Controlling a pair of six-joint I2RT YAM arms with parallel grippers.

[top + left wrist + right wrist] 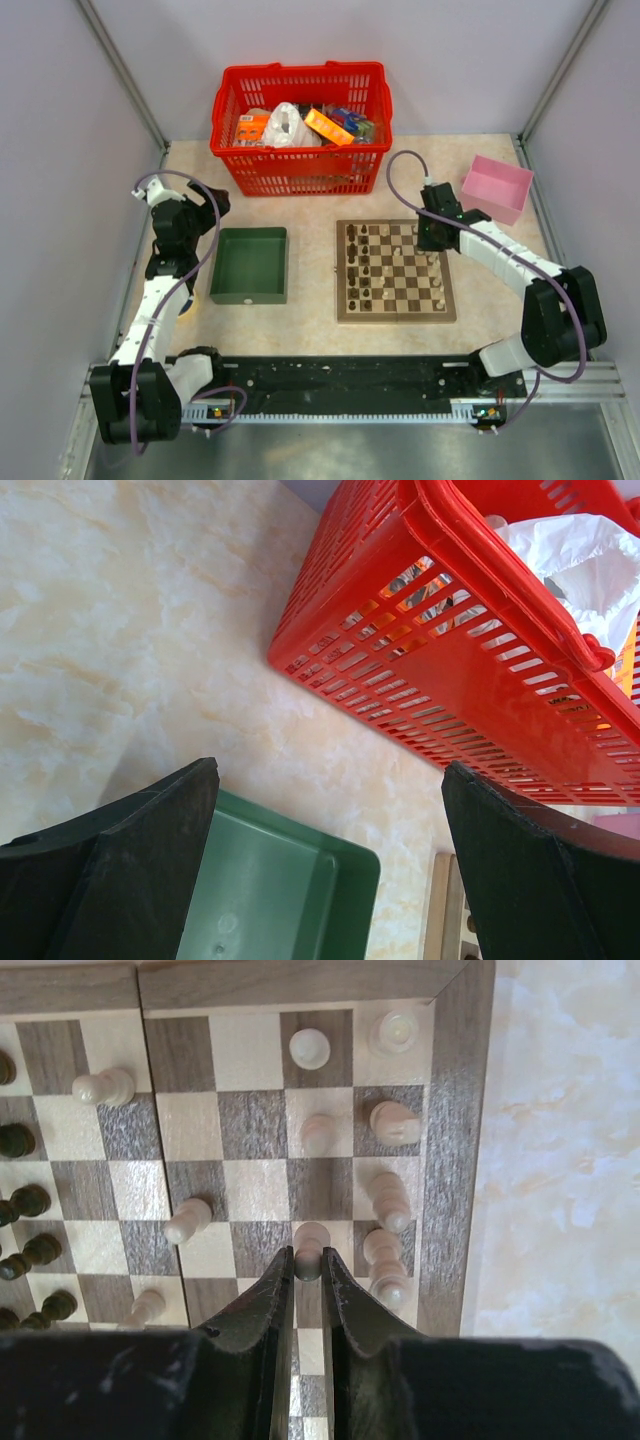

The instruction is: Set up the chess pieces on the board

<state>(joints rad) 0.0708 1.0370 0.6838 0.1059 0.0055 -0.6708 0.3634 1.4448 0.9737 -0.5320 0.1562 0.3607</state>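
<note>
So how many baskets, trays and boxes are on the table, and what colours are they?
red basket: 1
green tray: 1
pink box: 1
Total: 3

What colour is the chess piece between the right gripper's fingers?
Pale tan; the piece shows best in the right wrist view.

1. From above, the chess pieces [360, 268] look too tiny to tell apart.
2. The right gripper [307, 1256] hides the bottom of one pale piece [311, 1236].
3. The green tray [300, 880] is cut off below.
</note>
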